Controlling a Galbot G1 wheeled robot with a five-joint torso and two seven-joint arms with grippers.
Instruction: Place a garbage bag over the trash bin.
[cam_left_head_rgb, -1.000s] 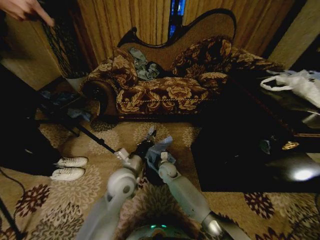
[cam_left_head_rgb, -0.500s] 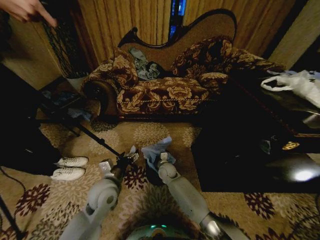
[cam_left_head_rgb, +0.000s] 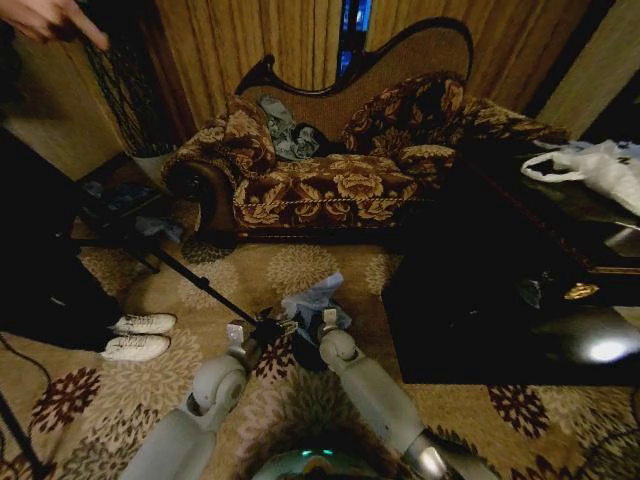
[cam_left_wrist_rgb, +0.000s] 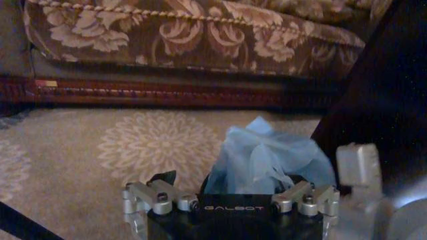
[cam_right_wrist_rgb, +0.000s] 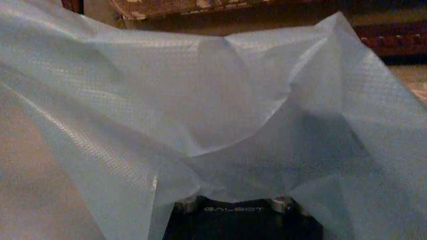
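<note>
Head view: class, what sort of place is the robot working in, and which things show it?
Probably a living room: a floral upholstered sofa, a patterned carpet, and curtains behind.

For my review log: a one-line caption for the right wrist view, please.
Pale blue garbage bag draped in wrinkled folds over the right gripper, sofa base beyond.

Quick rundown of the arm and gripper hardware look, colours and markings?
Both arms have pale grey, rounded tubular links with bulbous joints. The left gripper is a black block with silver metal knuckles and bolts; white "GALBOT" lettering marks its front face in the left wrist view. The right gripper carries the same white lettering on black. No loose cables visible.
</note>
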